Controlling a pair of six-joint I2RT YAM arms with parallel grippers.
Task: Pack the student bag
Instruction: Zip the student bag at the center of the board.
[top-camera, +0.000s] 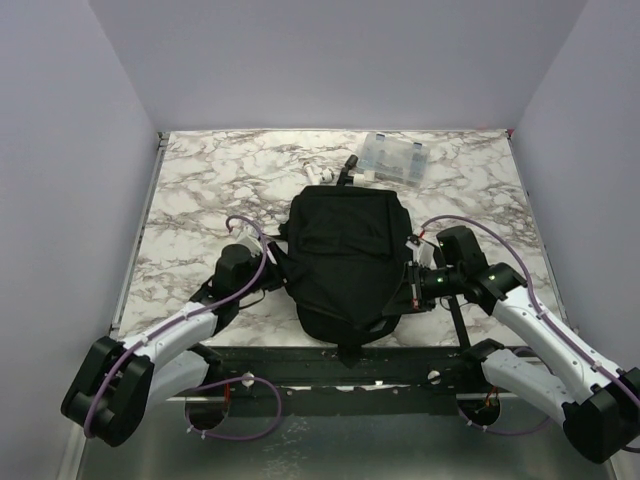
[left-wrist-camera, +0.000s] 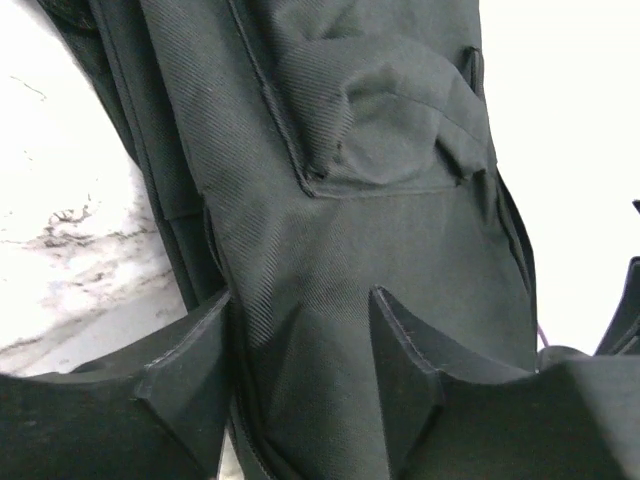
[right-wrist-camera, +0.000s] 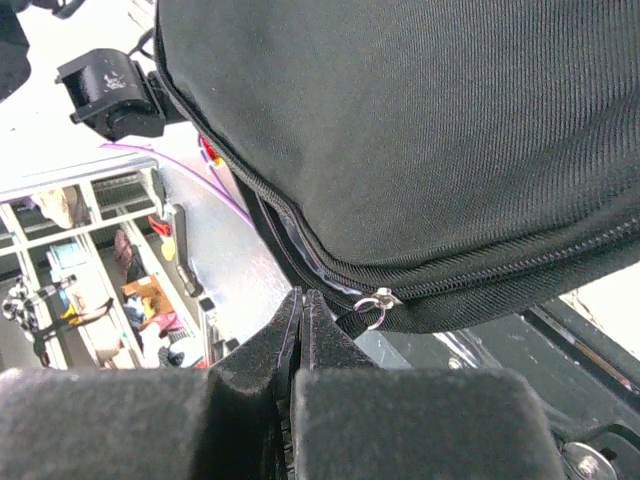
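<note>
At the middle of the marble table (top-camera: 190, 190), close to its near edge, the student bag (top-camera: 345, 255) lies flat with an arm at each flank.

Left gripper (left-wrist-camera: 300, 305): jaws parted, bag fabric spanning the gap, nothing clamped.

Right gripper (right-wrist-camera: 303, 300): jaws pressed together just beside the zip ring (right-wrist-camera: 372, 308); whether a pull tab is pinched cannot be told.

The step in hand is judged to be working the zip. Draw along the zip line, never away from it, and brace the opposite flank to prevent sliding.

Bare marble shows left and right. The clear compartment box (top-camera: 395, 158) sits behind the bag, and the near edge leaves little margin.
</note>
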